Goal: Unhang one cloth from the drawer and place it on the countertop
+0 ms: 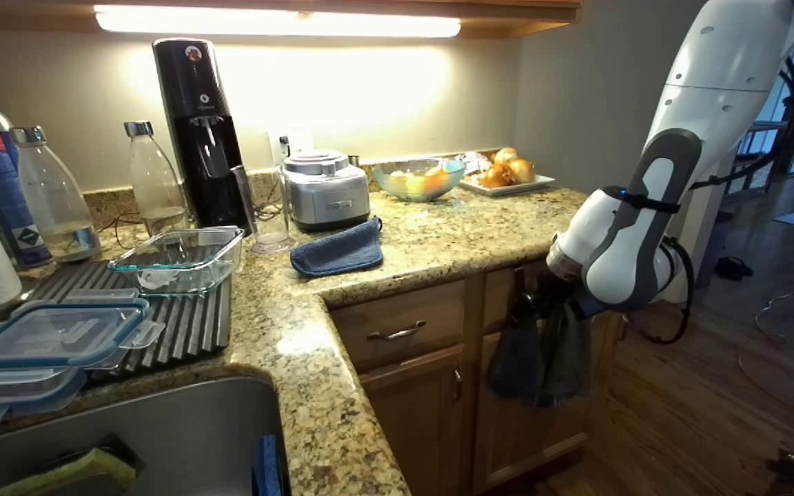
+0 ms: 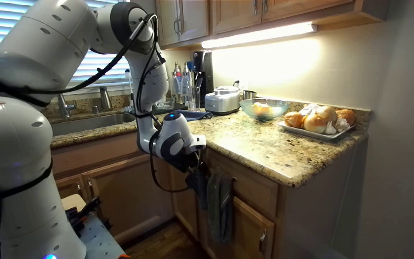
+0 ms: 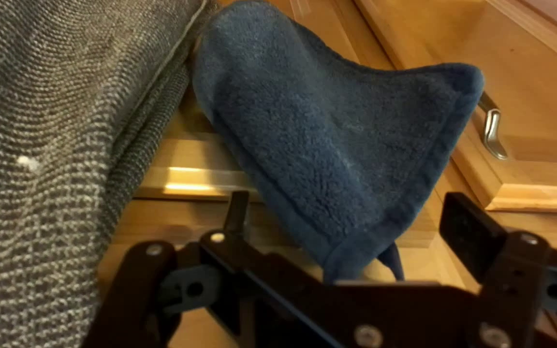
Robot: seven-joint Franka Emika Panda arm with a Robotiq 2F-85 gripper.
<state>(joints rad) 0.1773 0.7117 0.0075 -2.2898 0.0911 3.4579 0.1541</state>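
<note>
Currently the plain medium-dark blue dish cloth (image 3: 327, 145) hangs against the honey-brown wooden drawer front (image 2: 255, 187), under the speckled beige granite worktop (image 2: 250, 144). Within the wrist view, its long axis runs from eleven o'clock down to six, the narrow end pointing at six, a broad corner reaching toward two. The black gripper (image 3: 346, 208) is released, its fingers (image 3: 472, 237) parted well to either side of that narrow end. A grey-green woven cloth (image 3: 65, 169) hangs at nine o'clock.
</note>
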